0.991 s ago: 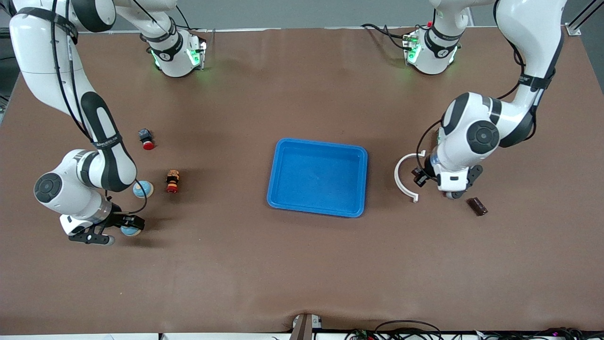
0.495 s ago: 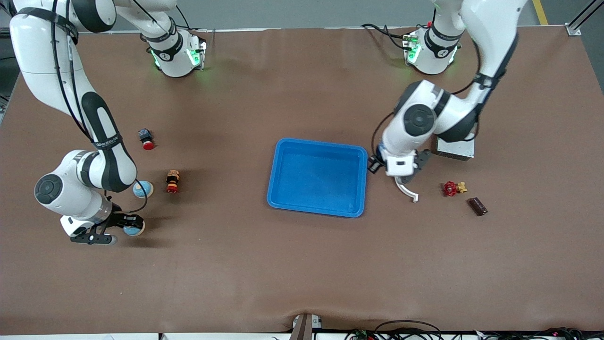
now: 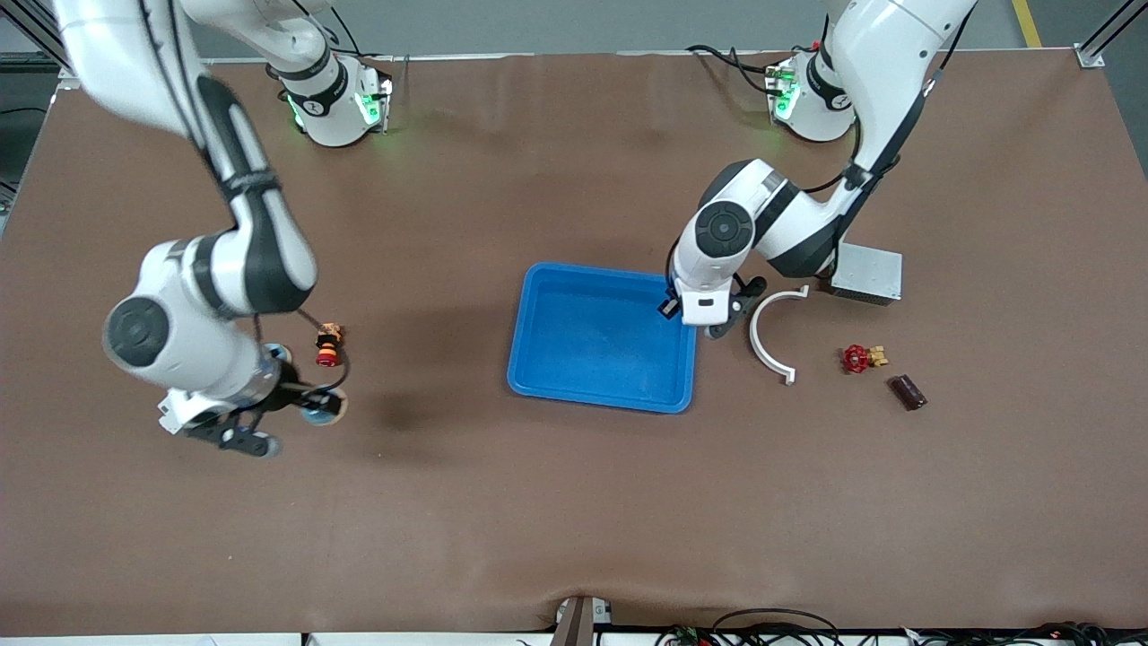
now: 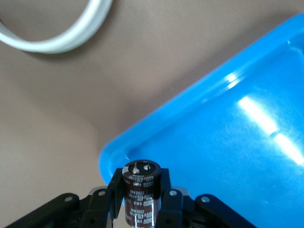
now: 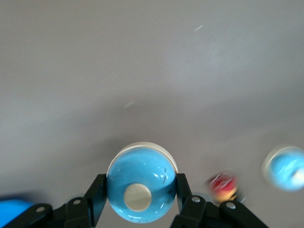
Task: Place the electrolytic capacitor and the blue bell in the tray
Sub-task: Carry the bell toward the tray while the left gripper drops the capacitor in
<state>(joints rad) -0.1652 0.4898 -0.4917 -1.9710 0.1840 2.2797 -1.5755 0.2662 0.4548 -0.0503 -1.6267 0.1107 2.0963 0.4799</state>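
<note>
Your left gripper (image 4: 141, 199), clamping the electrolytic capacitor (image 4: 140, 189), has moved over the blue tray (image 3: 603, 336) corner; your right gripper (image 5: 141, 199) has lifted, clutching the blue bell (image 5: 141, 191).

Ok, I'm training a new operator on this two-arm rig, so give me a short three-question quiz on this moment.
1. True or false: the left gripper holds a capacitor at the blue tray rim.
2. What does the right gripper hold? A) blue bell B) red valve C) white ring
3. Fill in: a grey metal ___ sits beside the left arm.

Key: 1 true; 2 A; 3 box.
</note>
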